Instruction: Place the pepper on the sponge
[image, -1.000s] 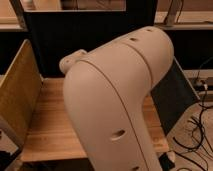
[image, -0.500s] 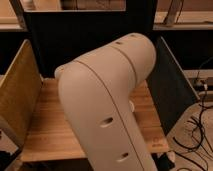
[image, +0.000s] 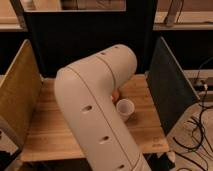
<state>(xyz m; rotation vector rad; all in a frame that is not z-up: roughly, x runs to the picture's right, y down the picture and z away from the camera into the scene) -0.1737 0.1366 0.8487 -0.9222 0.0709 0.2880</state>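
Behind the arm (image: 95, 115), tool and pepper unseen.

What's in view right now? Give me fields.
arm: bent elbow fills the centre and hides much of the table
gripper: out of view
table: wooden, bare where it shows at the left
cup: white, upright, just right of the arm
pepper: not visible
sponge: not visible
task: no placement visible
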